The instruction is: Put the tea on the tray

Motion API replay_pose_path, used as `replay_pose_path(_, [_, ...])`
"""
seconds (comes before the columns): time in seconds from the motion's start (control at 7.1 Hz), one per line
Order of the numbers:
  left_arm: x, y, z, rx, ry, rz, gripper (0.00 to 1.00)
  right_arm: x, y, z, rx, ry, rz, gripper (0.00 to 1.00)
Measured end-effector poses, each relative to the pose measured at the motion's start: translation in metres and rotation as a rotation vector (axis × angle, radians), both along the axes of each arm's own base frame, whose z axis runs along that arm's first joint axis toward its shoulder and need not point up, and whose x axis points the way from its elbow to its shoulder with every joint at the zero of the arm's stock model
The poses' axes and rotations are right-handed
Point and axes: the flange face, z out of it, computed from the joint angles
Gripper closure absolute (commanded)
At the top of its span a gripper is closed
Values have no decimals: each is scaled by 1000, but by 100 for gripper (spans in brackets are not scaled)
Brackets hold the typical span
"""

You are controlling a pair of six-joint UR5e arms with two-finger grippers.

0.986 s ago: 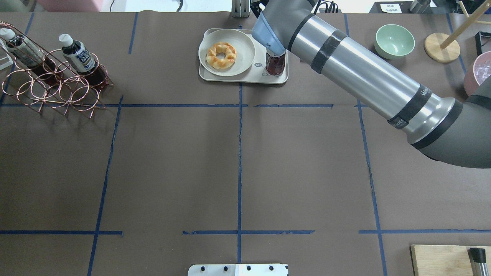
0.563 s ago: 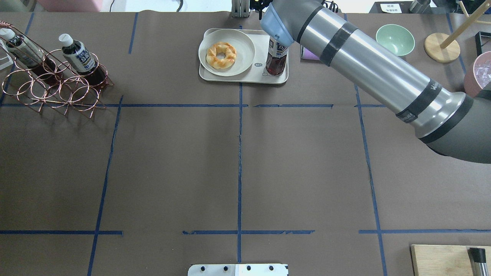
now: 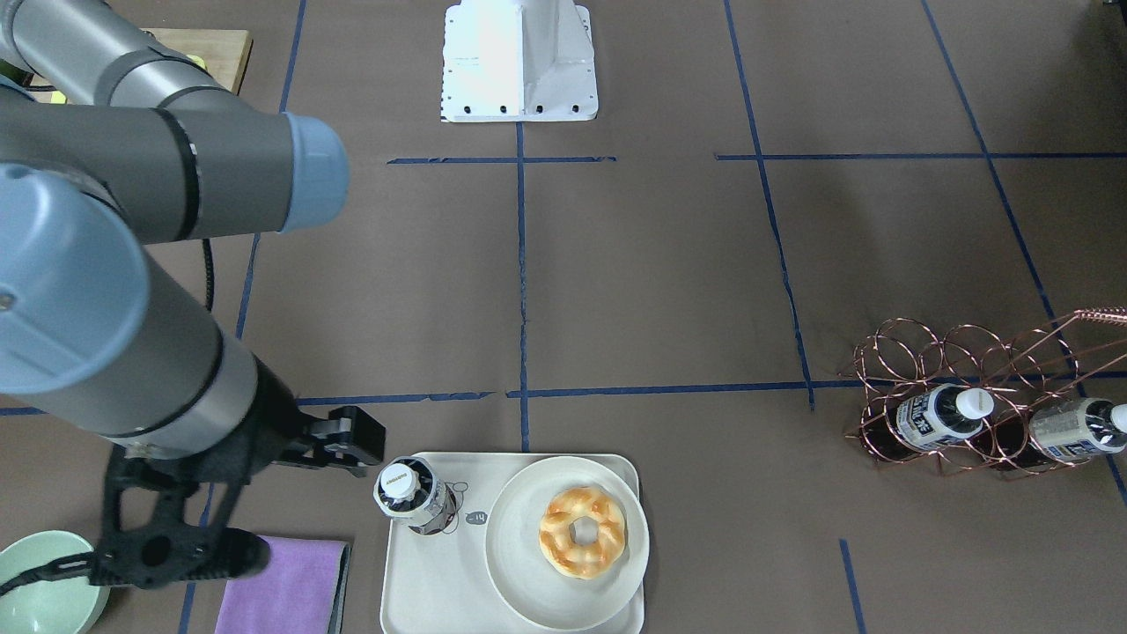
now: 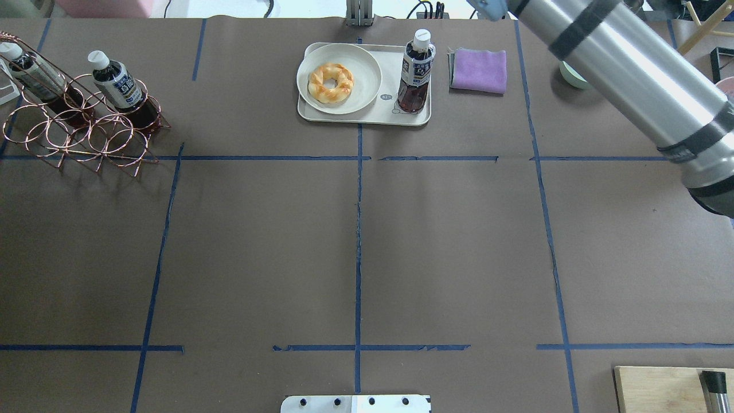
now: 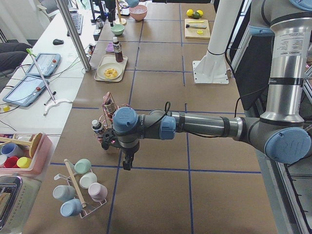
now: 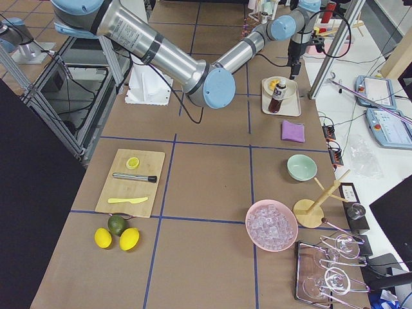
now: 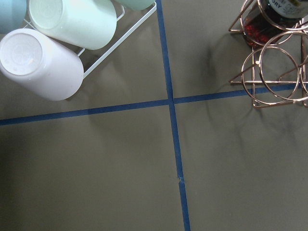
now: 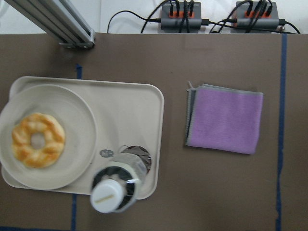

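The tea [image 4: 416, 74] stands upright and free on the right end of the off-white tray [image 4: 391, 62], beside the bear drawing. It also shows in the front view [image 3: 409, 497] and the right wrist view [image 8: 115, 187]. My right gripper [image 3: 361, 440] hangs raised beside and above the bottle, apart from it, open and empty. My left gripper [image 5: 126, 165] shows only in the exterior left view, raised high near the copper rack. It is open.
A round plate [image 4: 367, 86] with a donut fills the tray's left part. A purple cloth [image 4: 479, 70] lies right of the tray, a green bowl [image 3: 44, 586] beyond it. A copper rack [image 4: 86, 126] holds two more bottles at far left. Cups [image 7: 43, 62] lie near the left wrist.
My right arm has lifted and swung away to the right from the bottle. The whole bottle and the purple cloth now show. The bottle stays standing on the tray.
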Motion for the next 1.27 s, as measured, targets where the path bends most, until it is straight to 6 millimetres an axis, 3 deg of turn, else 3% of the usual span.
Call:
replay_pose_path(0.28, [0, 3, 5, -10, -2, 1, 0, 86, 44, 82, 58, 23, -94, 1])
replay_pose_path(0.56, [0, 8, 14, -29, -4, 0, 0, 169, 107, 163, 130, 60, -194, 1])
replay_pose_path(0.7, [0, 10, 21, -43, -4, 1, 0, 201, 138, 205, 145, 74, -232, 0])
replay_pose_path(0.99, [0, 17, 29, -57, -7, 4, 0, 245, 199, 291, 90, 92, -267, 1])
replay_pose_path(1.27, [1, 39, 44, -89, -10, 5, 0, 278, 259, 359, 20, 92, -281, 2])
